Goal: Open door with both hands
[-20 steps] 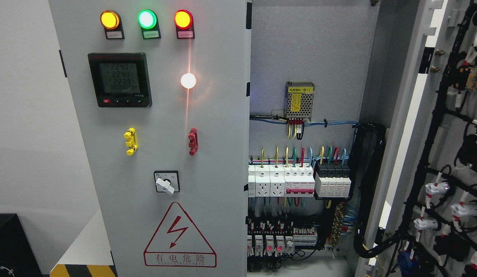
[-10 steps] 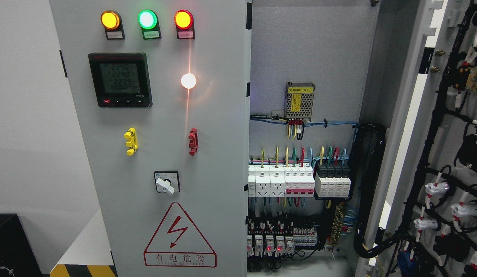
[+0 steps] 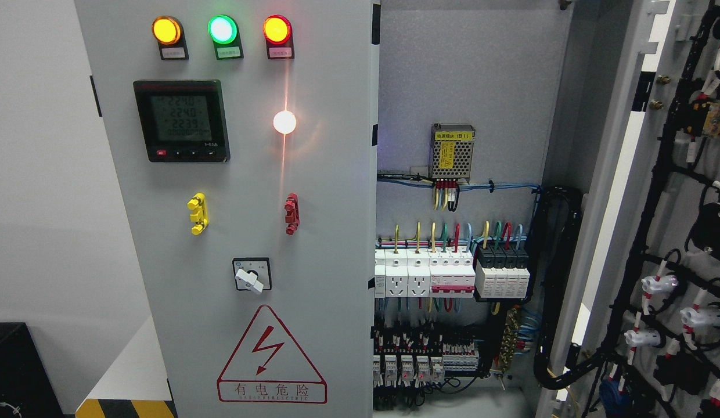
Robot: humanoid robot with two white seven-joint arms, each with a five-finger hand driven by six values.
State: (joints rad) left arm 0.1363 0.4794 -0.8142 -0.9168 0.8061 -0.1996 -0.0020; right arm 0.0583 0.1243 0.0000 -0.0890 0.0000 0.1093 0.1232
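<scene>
Floor [image 3: 130, 371]: pale strip visible at lower left of frame. A yellow-black hazard stripe [image 3: 125, 408] lies on it at the bottom edge. A black box [image 3: 14, 371] stands in the lower-left corner

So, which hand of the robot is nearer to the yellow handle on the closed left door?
Neither can be named: no hand or arm shows in the head view. The yellow handle sits untouched on the closed left door; the right door already stands open.

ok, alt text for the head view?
Electrical cabinet with its right door swung open, showing breakers and wiring; the left door, shut, carries four lit lamps, a meter and a warning triangle. No robot hands visible.
</scene>
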